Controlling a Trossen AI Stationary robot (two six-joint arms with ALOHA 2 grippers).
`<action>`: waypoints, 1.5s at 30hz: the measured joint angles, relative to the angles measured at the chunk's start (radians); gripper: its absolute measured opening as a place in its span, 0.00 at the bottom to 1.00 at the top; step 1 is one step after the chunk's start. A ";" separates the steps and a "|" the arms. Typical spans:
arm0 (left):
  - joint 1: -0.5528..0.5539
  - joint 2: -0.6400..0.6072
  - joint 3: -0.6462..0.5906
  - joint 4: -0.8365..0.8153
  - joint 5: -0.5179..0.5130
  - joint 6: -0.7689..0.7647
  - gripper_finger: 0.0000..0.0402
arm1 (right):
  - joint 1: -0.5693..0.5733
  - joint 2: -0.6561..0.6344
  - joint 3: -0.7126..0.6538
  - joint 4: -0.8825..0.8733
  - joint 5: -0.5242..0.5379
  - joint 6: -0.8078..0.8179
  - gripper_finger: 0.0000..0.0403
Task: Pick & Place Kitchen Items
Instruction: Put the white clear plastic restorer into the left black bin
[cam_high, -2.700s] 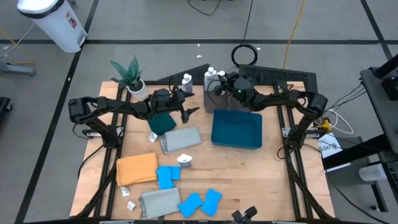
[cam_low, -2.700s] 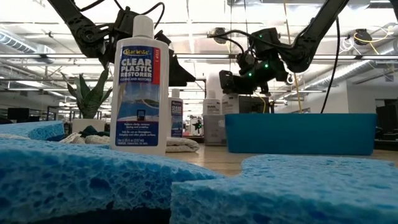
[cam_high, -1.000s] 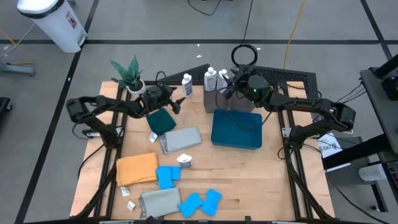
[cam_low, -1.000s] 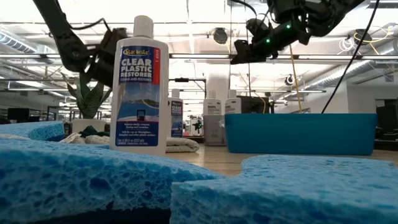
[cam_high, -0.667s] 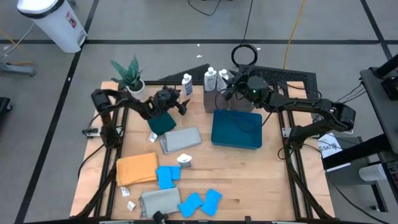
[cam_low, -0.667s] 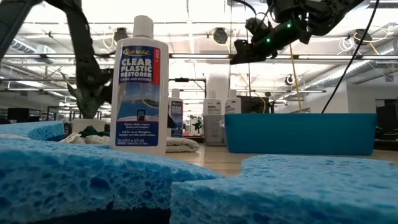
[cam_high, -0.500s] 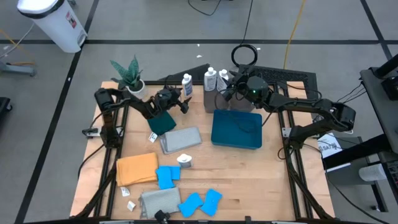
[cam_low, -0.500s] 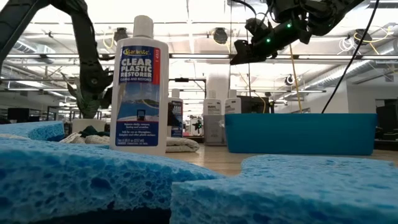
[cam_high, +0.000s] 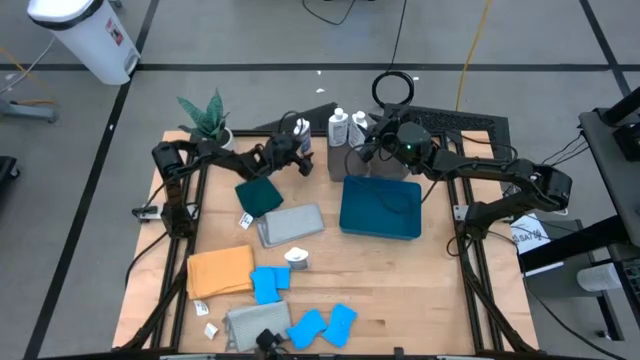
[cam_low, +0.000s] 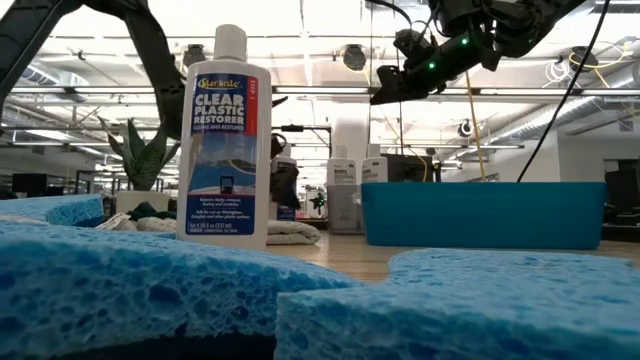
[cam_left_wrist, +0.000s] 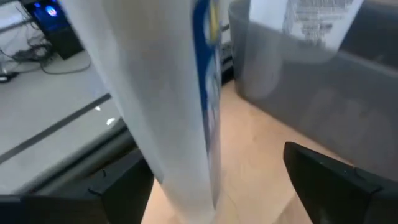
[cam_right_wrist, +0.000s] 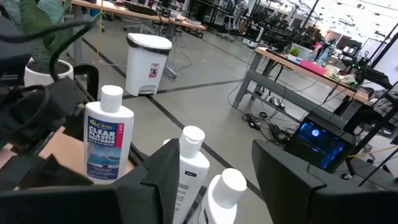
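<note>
A white bottle with a blue label (cam_high: 301, 130) stands upright on the table's far part, next to a dark grey tray (cam_high: 346, 160). My left gripper (cam_high: 300, 152) comes at it level from the table's left and is open. Its fingers (cam_left_wrist: 118, 186) stand on either side of the bottle's body (cam_left_wrist: 168, 93). My right gripper (cam_high: 368, 140) hangs open and high over the tray, which holds two more bottles (cam_right_wrist: 189, 168). Another bottle (cam_high: 297, 258) stands mid-table. Blue sponges (cam_high: 268, 283) and folded cloths (cam_high: 290, 224) lie flat toward the near edge. My left gripper has the bottle's body (cam_left_wrist: 186, 143) between its open fingers, reaching in level from the table's left. The bottle stands upright on the table. Whether a finger touches it, I cannot tell.
A blue bin (cam_high: 380, 208) sits right of centre. A potted plant (cam_high: 207, 125) stands at the far left corner. A dark green cloth (cam_high: 260, 197) lies just under the left arm, and an orange cloth (cam_high: 220, 270) lies toward the near left.
My left gripper has moved toward the table's far edge and down, from above the bare table right of the dark green cloth to the lone bottle, so that its fingers now flank the bottle. The bottle has stayed upright in place.
</note>
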 joint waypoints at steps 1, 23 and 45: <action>0.000 0.000 0.005 0.002 -0.006 0.004 0.83 | 0.000 0.000 0.000 0.000 0.000 -0.007 0.43; 0.006 -0.100 0.018 -0.139 -0.019 0.032 0.28 | 0.000 0.000 0.000 -0.007 0.002 -0.053 0.41; 0.035 -0.753 -0.296 -0.340 0.282 0.149 0.29 | 0.013 -0.091 0.000 -0.246 0.006 -0.014 0.41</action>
